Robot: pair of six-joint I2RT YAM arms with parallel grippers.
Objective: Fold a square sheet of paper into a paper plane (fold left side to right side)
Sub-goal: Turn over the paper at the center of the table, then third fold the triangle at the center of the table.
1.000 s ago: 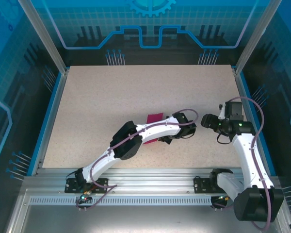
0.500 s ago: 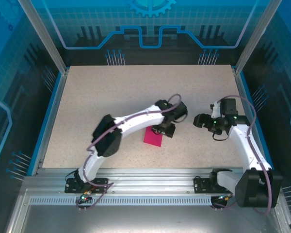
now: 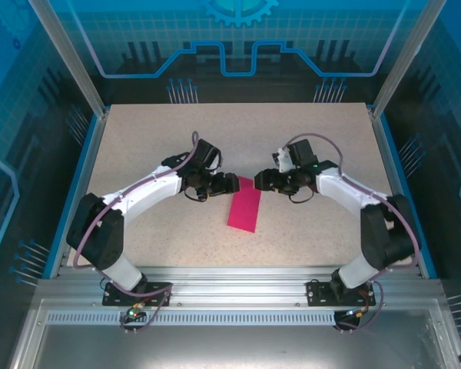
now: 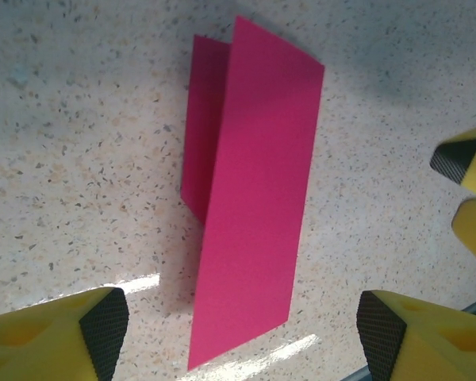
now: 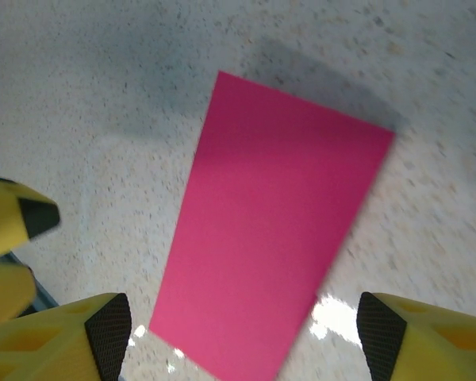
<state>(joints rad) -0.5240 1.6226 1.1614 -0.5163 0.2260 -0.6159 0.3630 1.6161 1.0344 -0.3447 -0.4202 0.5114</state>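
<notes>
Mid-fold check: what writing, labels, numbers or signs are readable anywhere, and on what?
None readable.
The pink sheet of paper is plain on every face shown.
The speckled table carries no marks.
The blue back wall has a gear and line pattern, no letters.
Nothing legible on the left arm or right arm.

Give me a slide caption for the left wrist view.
Folded pink sheet lies on the speckled table, framed by the open left gripper.
</notes>
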